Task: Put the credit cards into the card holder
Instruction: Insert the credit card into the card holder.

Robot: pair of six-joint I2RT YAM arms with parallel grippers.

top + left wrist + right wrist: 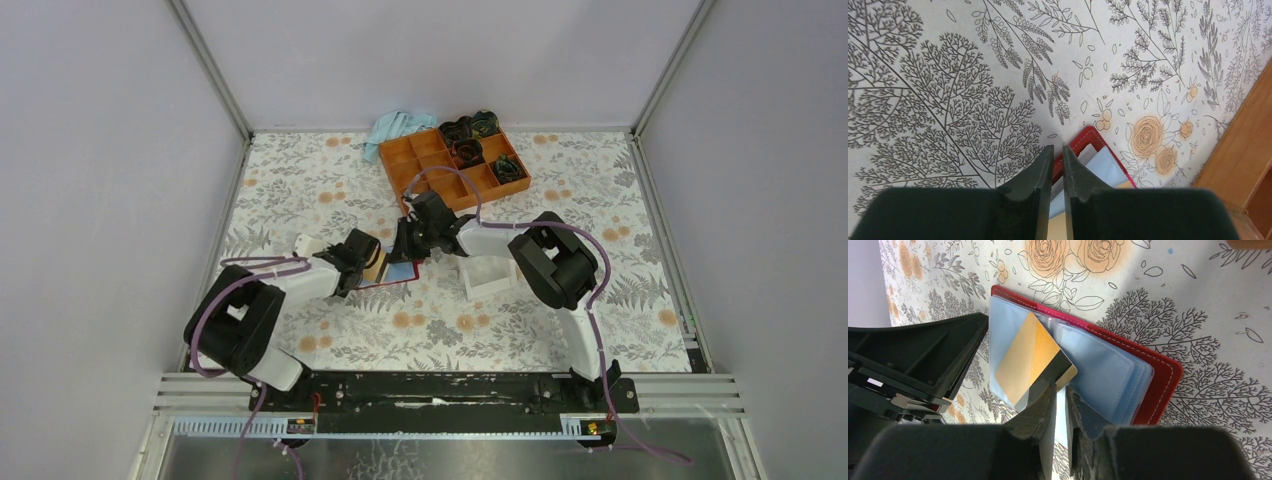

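Gold card (1030, 362) over open card holder (1158, 375); corner by R hand (1059, 389)

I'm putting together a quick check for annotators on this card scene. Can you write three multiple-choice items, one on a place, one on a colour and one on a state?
1. Where is the gold card?
A. lying well apart from the holder
B. over the card holder's inner pockets
C. tucked fully out of sight

2. What colour is the card holder's outer cover?
A. black
B. green
C. red

3. In what state is the card holder?
A. open
B. snapped shut
C. standing on edge

Key:
1 B: the right wrist view shows the card overlapping the inner pockets.
2 C: the stitched rim is red.
3 A: the inner pockets are exposed.
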